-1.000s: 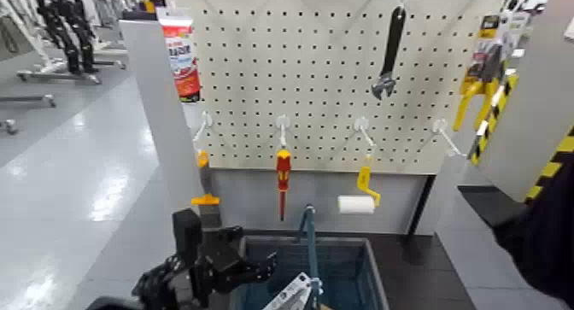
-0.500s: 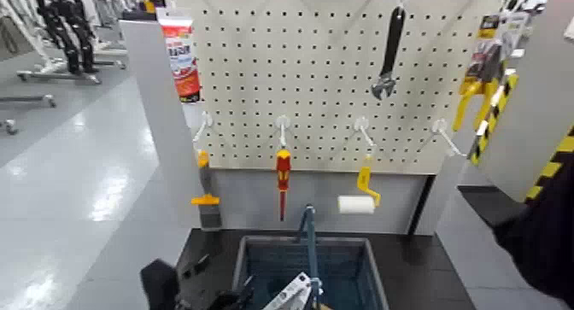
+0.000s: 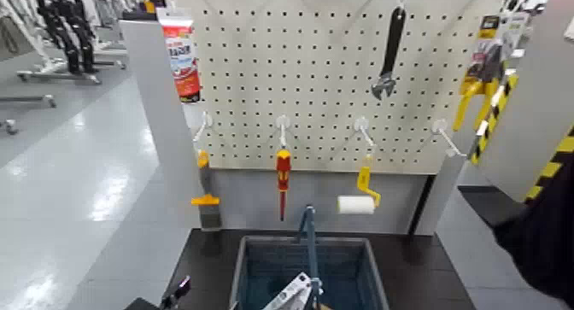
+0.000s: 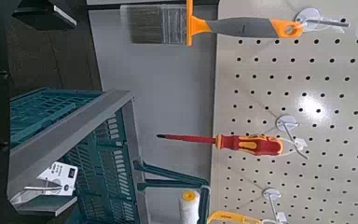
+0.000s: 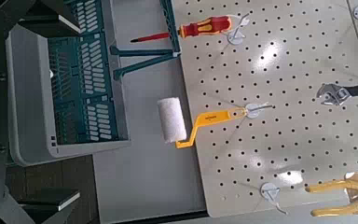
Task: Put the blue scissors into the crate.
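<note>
- The left gripper (image 3: 175,296) is released, its fingers spread with nothing between them, low at the front, by the left edge of the dark base (image 3: 410,262).
- A red-and-white packaged tube (image 3: 179,59) hangs at the top left corner of the pegboard (image 3: 299,74).
- Below it, at the board's bottom left corner, a paintbrush (image 3: 207,194) with orange on its handle hangs bristles down.
- The crate (image 3: 371,266) stands on the middle of the base, well in from its left and right edges, its gridded walls open at the top.
- The screwdriver (image 3: 283,184), red and yellow, hangs tip down from the board's bottom edge, left of the middle, above the crate's back edge.
- The blue scissors are in the crate: their white card (image 3: 292,291) slants up near the middle, beside the crate's handle bar (image 3: 312,254). The blue loops cannot be made out.
- A yellow-handled paint roller (image 3: 357,204) with a white sleeve hangs at the board's bottom edge, right of the middle.
- Above it, near the top edge, hangs the black-handled wrench (image 3: 389,53), jaw down.
- Yellow-handled pliers (image 3: 480,78) hang at the board's right edge.
- The right gripper (image 5: 70,112), seen only in its wrist view, is released and empty, near the crate's right side.
</note>
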Controlling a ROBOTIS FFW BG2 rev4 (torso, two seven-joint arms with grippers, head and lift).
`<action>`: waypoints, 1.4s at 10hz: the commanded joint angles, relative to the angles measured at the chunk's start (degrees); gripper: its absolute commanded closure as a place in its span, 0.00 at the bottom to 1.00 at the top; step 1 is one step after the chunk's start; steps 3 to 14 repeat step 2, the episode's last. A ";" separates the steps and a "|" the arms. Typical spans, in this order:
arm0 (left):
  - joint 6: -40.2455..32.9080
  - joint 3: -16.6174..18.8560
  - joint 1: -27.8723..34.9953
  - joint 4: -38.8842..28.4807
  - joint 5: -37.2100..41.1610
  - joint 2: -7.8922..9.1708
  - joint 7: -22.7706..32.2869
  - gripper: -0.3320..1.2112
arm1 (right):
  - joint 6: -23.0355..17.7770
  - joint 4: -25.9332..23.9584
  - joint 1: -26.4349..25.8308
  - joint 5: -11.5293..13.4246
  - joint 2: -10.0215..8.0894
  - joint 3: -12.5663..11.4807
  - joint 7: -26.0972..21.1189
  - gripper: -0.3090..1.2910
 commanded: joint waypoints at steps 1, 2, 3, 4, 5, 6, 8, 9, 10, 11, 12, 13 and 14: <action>-0.17 0.27 0.52 -0.25 -0.03 -0.46 0.10 0.21 | 0.89 -0.71 0.24 0.43 -0.14 0.06 -0.17 0.25; 0.00 0.09 0.52 -0.25 -0.03 -0.29 0.01 0.21 | 1.33 -0.97 0.15 1.05 -0.14 -0.03 -0.26 0.27; 0.00 0.09 0.52 -0.25 -0.03 -0.29 0.01 0.21 | 1.33 -0.97 0.15 1.05 -0.14 -0.03 -0.26 0.27; 0.00 0.09 0.52 -0.25 -0.03 -0.29 0.01 0.21 | 1.33 -0.97 0.15 1.05 -0.14 -0.03 -0.26 0.27; 0.00 0.09 0.52 -0.25 -0.03 -0.29 0.01 0.21 | 1.33 -0.97 0.15 1.05 -0.14 -0.03 -0.26 0.27; 0.00 0.09 0.52 -0.25 -0.03 -0.29 0.01 0.21 | 1.33 -0.97 0.15 1.05 -0.14 -0.03 -0.26 0.27; 0.00 0.09 0.52 -0.25 -0.03 -0.29 0.01 0.21 | 1.33 -0.97 0.15 1.05 -0.14 -0.03 -0.26 0.27; 0.00 0.09 0.52 -0.25 -0.03 -0.29 0.01 0.21 | 1.33 -0.97 0.15 1.05 -0.14 -0.03 -0.26 0.27; 0.00 0.09 0.52 -0.25 -0.03 -0.29 0.01 0.21 | 1.33 -0.97 0.15 1.05 -0.14 -0.03 -0.26 0.27; 0.00 0.09 0.52 -0.25 -0.03 -0.29 0.01 0.21 | 1.33 -0.97 0.15 1.05 -0.14 -0.03 -0.26 0.27; 0.00 0.09 0.52 -0.25 -0.03 -0.29 0.01 0.21 | 1.33 -0.97 0.15 1.05 -0.14 -0.03 -0.26 0.27; 0.00 0.09 0.52 -0.25 -0.03 -0.29 0.01 0.21 | 1.33 -0.97 0.15 1.05 -0.14 -0.03 -0.26 0.27; 0.00 0.09 0.52 -0.25 -0.03 -0.29 0.01 0.21 | 1.33 -0.97 0.15 1.05 -0.14 -0.03 -0.26 0.27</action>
